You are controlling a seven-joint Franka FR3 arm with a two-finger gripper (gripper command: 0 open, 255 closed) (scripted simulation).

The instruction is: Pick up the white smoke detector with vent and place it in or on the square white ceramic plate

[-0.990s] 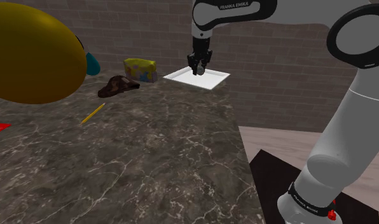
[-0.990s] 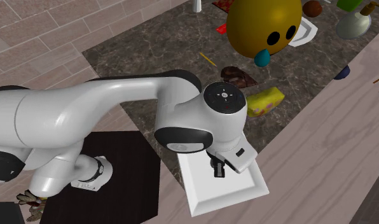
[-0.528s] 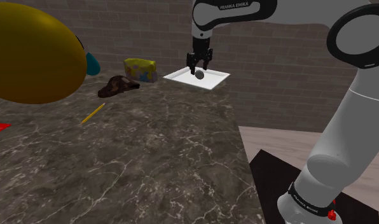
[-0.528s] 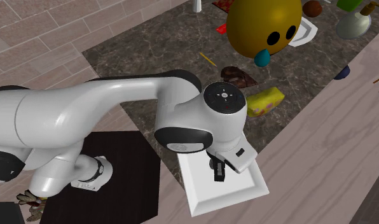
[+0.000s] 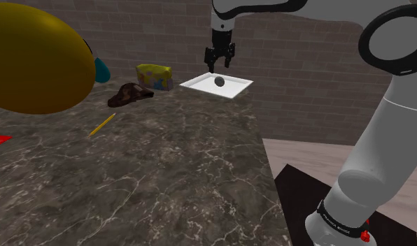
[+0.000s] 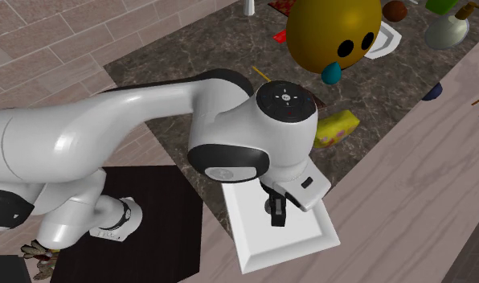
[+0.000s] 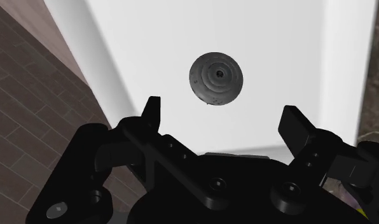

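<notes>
Marble counter [image 5: 165, 175] bore the plate [image 5: 236, 88]; the grey detector [image 7: 215, 79] lay on it, just dropped by the gripper [image 7: 221, 113], now open and risen above the plate.

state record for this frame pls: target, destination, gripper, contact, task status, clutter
target: round grey smoke detector, lying flat on the plate
destination: square white plate, near the far edge of the dark marbled counter in the shoulder view
gripper: gripper open, above the detector
contact: none; both fingers clear of the detector
task status: placement looks done
clutter: yellow packet, brown lump, yellow stick, large yellow ball
</notes>
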